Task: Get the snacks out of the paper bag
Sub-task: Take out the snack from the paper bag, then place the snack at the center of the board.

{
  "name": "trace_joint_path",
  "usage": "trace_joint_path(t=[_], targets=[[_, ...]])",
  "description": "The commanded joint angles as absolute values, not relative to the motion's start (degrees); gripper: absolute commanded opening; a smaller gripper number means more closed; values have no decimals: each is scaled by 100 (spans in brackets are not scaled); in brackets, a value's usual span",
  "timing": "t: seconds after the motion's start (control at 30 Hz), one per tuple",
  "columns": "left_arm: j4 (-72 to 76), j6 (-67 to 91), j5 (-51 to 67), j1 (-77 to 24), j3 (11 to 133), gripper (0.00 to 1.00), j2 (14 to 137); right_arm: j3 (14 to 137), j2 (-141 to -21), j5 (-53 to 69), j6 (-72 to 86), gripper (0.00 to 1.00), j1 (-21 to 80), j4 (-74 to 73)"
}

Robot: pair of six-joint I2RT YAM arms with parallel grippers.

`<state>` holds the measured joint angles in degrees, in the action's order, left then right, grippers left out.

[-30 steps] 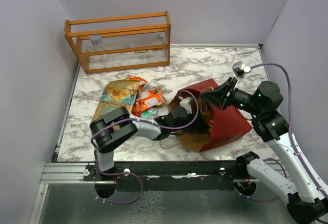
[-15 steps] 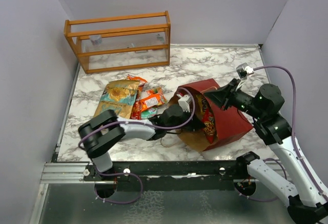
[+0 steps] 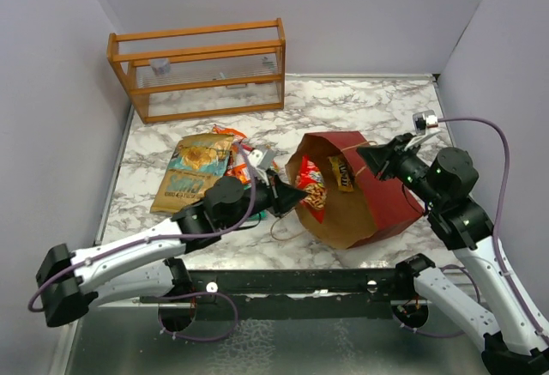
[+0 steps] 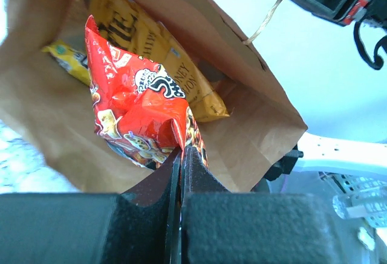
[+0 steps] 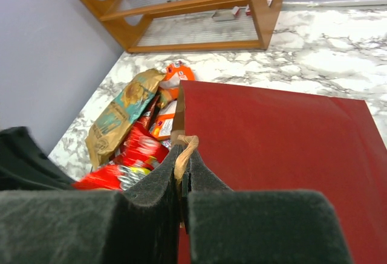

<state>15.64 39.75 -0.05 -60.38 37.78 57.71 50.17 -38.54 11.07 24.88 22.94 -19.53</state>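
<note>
At paper bag (image 3: 390,205) mouth: left claw (image 4: 179,155) clamped on red packet (image 4: 139,113); right claw (image 5: 182,170) pinching bag handle.

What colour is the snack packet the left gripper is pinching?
The packet is bright red with orange; the left wrist view shows it best.

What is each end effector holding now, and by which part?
The left end effector pinches the red snack packet by its crumpled near edge. The right end effector pinches the paper bag by its handle.
</note>
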Motion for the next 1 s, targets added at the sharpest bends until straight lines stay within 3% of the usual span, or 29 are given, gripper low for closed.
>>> trace_joint_path(t=[0.0, 0.2, 0.33, 0.47, 0.7, 0.97], targets=[[124, 3353, -1038, -6019, 3854, 0, 4672, 4906, -3762, 585, 2508, 2, 2312, -2022], [-1061, 2636, -2351, -6012, 4458, 0, 3895, 4876, -3810, 581, 2596, 2, 2311, -1987], [-1620, 2110, -3122, -6012, 4996, 0, 4097, 4890, -3813, 578, 2606, 2, 2306, -1989], [-2323, 2825, -4155, -5996, 5344, 0, 4545, 4939, -3818, 558, 2607, 2, 2312, -2048], [-1953, 2985, -2971, -5458, 5134, 0, 5048, 4958, -3805, 554, 2636, 2, 2307, -2092], [-2095, 2794, -903, -3547, 5133, 0, 5386, 5036, -3845, 556, 2614, 2, 2307, -2174]])
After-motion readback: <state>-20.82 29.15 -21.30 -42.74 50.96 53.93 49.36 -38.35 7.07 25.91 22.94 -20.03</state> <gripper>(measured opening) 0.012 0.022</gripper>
